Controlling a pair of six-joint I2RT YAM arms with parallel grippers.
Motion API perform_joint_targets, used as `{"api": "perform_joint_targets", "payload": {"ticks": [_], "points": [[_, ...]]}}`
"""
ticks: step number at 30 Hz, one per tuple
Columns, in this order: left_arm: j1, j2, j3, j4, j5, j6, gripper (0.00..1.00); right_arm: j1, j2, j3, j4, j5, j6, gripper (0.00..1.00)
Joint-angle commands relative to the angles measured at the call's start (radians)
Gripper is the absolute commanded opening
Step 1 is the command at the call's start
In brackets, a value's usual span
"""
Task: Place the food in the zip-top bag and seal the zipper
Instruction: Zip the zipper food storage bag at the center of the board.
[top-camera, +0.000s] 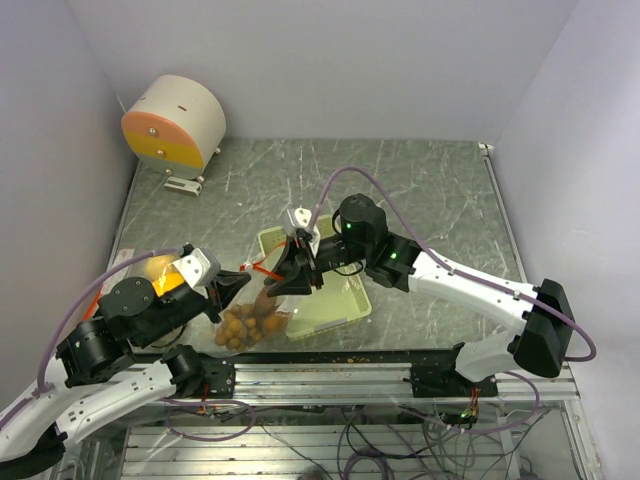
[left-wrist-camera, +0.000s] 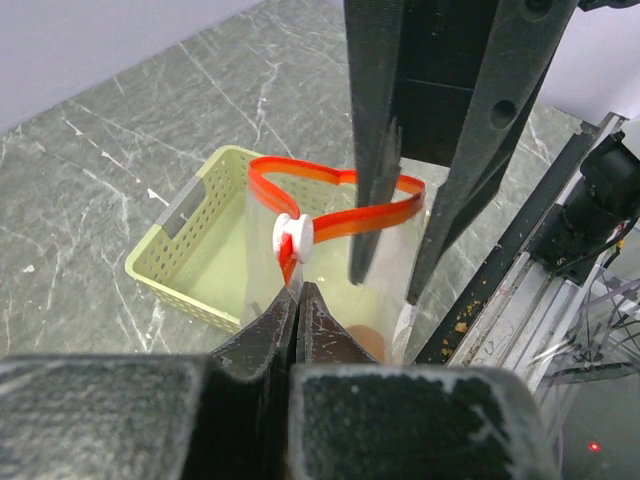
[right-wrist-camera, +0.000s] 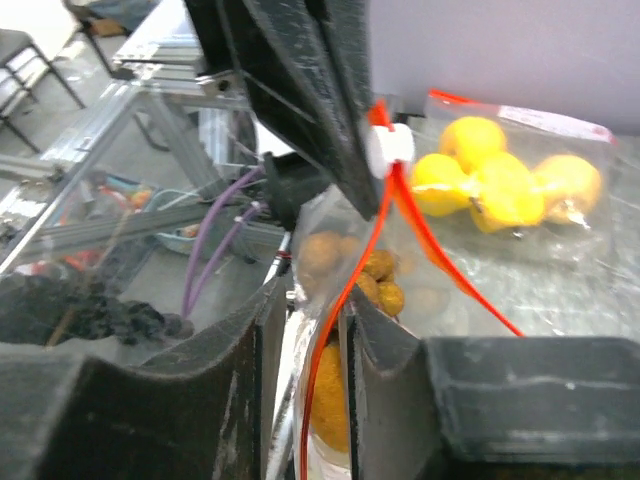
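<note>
Top external view shows me the bag (top-camera: 250, 312) between the two arms, near the front edge of the bench (top-camera: 420, 190) and just beside the green tray (top-camera: 340, 305). Brown berries (top-camera: 240, 328) lie in its bottom. From the right wrist I also see an orange fruit (right-wrist-camera: 330, 410) inside, under the berries.

The left jaws are closed on the bag's edge, directly below the white slider (left-wrist-camera: 293, 237). Their fingers (left-wrist-camera: 260, 340) meet with no gap. The red zipper (left-wrist-camera: 330, 175) makes an open loop, so the mouth of the bag is not sealed. The slider sits at the end which the left jaws hold.

The right jaws come from the right at the other end of the mouth. Their fingers (left-wrist-camera: 375, 120) stand a little apart, with the rim and the zipper strip passing between them. I see a gap there, so I count them as open around the rim, not pinching it.

A second bag (right-wrist-camera: 520, 170) with yellow fruits (right-wrist-camera: 470, 140) inside lies on the bench beside the left arm, apart from the first bag.
</note>
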Motion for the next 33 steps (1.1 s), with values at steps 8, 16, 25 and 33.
{"api": "perform_joint_targets", "payload": {"ticks": [8, 16, 25, 33], "points": [[0.000, 0.027, 0.044, -0.046, -0.062, -0.038, 0.07, -0.003, -0.131, 0.010, -0.006, 0.270, -0.111, 0.45], [-0.001, 0.060, 0.054, -0.038, -0.012, -0.035, 0.07, -0.003, -0.092, 0.068, 0.105, 0.077, -0.163, 0.43], [0.001, 0.059, 0.061, -0.036, -0.003, -0.046, 0.07, -0.013, 0.067, 0.154, 0.167, -0.017, -0.096, 0.37], [0.000, 0.039, 0.055, -0.034, -0.007, -0.049, 0.07, -0.017, 0.106, 0.164, 0.185, -0.050, -0.074, 0.34]]}}
